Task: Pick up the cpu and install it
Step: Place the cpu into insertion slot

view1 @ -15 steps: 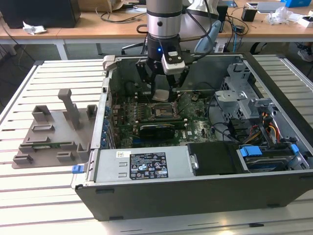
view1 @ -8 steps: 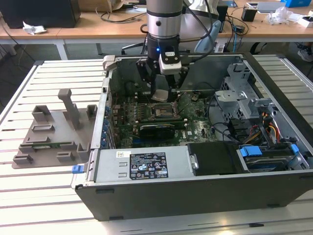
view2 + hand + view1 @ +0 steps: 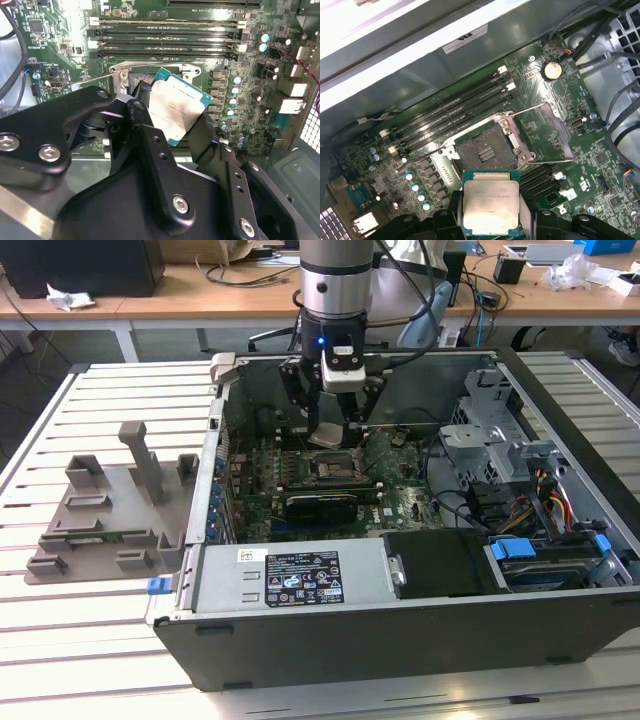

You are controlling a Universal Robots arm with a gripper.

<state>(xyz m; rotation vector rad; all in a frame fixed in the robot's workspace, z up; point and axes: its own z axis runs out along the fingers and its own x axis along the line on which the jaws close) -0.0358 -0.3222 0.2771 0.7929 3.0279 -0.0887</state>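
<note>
Gripper (image 3: 333, 423) is clamped on the cpu (image 3: 328, 435), fingers on two opposite edges. That keeps the metal lid and the underside untouched, which we judge is the point of the edge grip.

Position: cpu is inside the open case (image 3: 400, 640), hanging over the board (image 3: 600, 155), above the socket (image 3: 331, 468) and apart from it. Not seated. In the first wrist view the cpu (image 3: 491, 206) sits just short of the socket (image 3: 482, 150), lid towards the camera. In the second wrist view it (image 3: 177, 107) looks tilted against the board and covers part of the socket.

Socket is ready for it: frame (image 3: 555, 125) is swung open to one side, lever (image 3: 540, 106) is released, and the contact field is bare. RAM slots (image 3: 450, 117) next to it hold no modules that we can see.

Grey tray (image 3: 110, 510) lies on the slatted table on the exterior view's left, well apart from the case. We see no chip in it.

Writing:
- The cpu lid carries faint print; we can't make it out.
- White sticker (image 3: 465, 37) on the case wall: text too small to tell.
- Black label (image 3: 300, 578) on the metal cover at the case front: symbols and lines of text, not legible to us.
</note>
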